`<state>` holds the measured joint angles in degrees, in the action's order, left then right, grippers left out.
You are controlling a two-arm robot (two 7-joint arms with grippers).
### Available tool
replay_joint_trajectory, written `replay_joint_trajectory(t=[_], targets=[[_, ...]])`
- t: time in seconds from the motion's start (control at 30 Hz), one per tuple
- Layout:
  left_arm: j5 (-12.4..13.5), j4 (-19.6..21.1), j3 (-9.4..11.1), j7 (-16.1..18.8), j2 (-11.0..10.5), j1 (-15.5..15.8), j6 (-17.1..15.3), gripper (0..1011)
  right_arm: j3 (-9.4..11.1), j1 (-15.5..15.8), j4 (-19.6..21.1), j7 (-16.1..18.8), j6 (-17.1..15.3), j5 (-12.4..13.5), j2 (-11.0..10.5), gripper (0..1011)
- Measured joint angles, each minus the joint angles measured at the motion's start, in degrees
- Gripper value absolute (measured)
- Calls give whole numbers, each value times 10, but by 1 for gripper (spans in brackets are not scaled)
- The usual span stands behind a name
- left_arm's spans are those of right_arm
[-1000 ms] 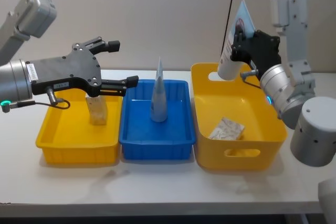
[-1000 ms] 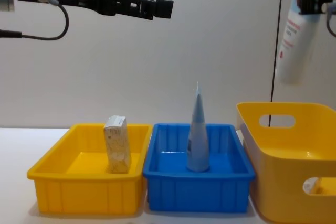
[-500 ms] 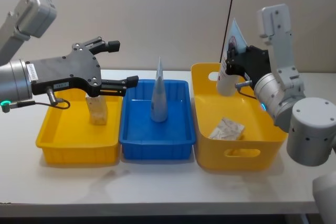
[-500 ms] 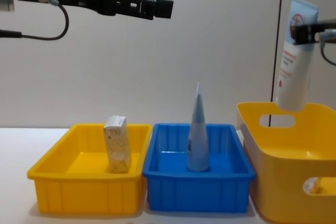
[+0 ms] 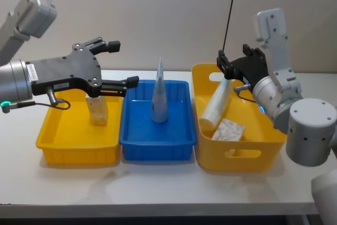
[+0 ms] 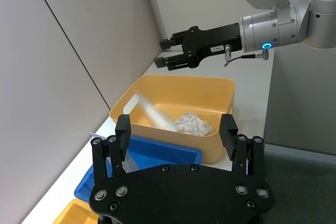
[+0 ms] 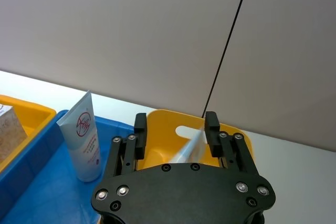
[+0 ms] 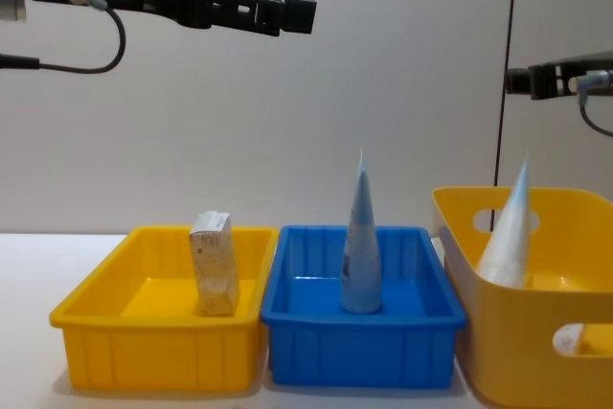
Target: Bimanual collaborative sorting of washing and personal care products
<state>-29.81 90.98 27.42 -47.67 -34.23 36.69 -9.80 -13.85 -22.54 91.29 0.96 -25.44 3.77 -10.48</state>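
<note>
The right pincer (image 5: 230, 64) is hanging apart, and the tube (image 5: 214, 107) is leaning in the basket (image 5: 239, 154) below it, dropped. The left pincer (image 5: 120, 64) is waiting apart above the trays (image 5: 76, 143).

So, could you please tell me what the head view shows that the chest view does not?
Head view: it looks down into the yellow basket, where the pale-blue tube lies slanted beside the marbled soft pack. Chest view: side-on heights, with the open left end effector high above the yellow tray and that tube's tip over the basket rim. Both: the open right end effector, the beige pack in the yellow tray, and an upright tube in the blue tray.
</note>
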Motion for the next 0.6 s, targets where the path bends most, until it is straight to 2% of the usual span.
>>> replay_joint_trajectory(t=[0.03, 0.07, 0.3, 0.33, 0.47, 0.6], targets=[[0, 0, 0, 0, 0, 0, 0, 1002, 0, 0, 0, 0, 0, 0, 0, 618], [0, 0, 0, 0, 0, 0, 0, 1002, 0, 0, -1, 0, -1, 0, 0, 680], [0, 0, 0, 0, 0, 0, 0, 1002, -1, -1, -4, 1, -2, -1, 0, 874], [0, 0, 0, 0, 0, 0, 0, 1003, -1, -1, -4, 1, -2, -1, 0, 925], [0, 0, 0, 0, 0, 0, 0, 1003, -1, -1, -4, 4, -3, -1, -1, 1002], [0, 0, 0, 0, 0, 0, 0, 1002, -3, 1, -1, 14, -2, -1, -4, 1002]])
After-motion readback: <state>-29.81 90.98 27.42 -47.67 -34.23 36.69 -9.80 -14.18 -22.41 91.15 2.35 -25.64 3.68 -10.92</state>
